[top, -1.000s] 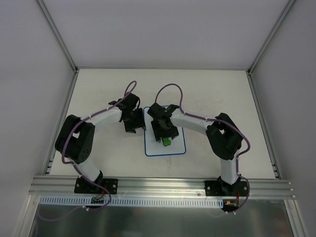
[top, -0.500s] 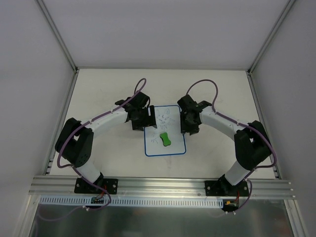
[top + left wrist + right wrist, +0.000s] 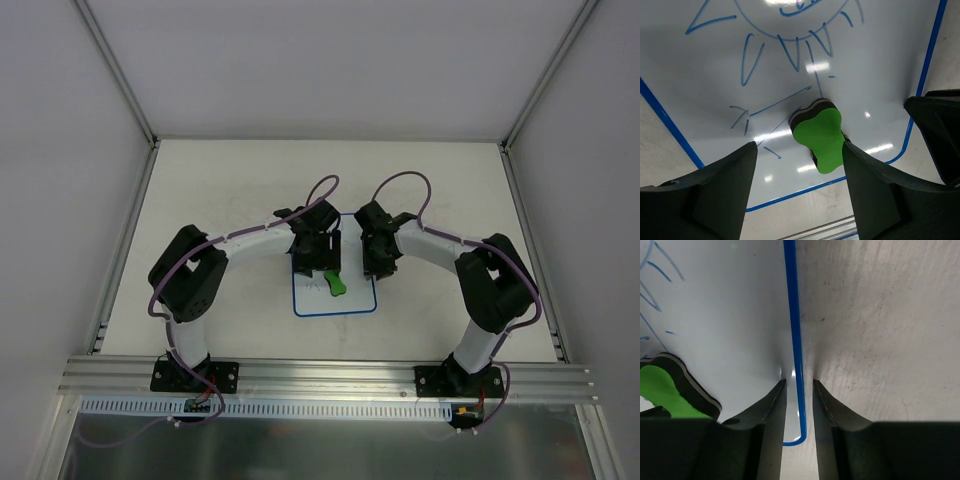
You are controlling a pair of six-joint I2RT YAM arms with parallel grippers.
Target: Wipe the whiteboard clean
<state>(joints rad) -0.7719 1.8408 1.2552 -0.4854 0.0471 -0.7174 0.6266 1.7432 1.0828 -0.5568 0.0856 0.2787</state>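
I find the whiteboard (image 3: 312, 302) lying flat at the centre of the table (image 3: 200, 200), its blue scribbles unwiped. The left gripper (image 3: 799, 150) hangs with fingers apart astride the green eraser (image 3: 821, 137), not gripping it. The right gripper (image 3: 799, 385), fingers nearly together, straddles the board's right rim. Step in hand, as I judge it: taking up the eraser. Next I must lower and close squarely.

The top view looks down from above and behind the arm bases (image 3: 195, 376), covering the whole surface (image 3: 200, 190). Both wrist views look down from close range at the whiteboard (image 3: 715, 95), sharing the green block (image 3: 662, 392).
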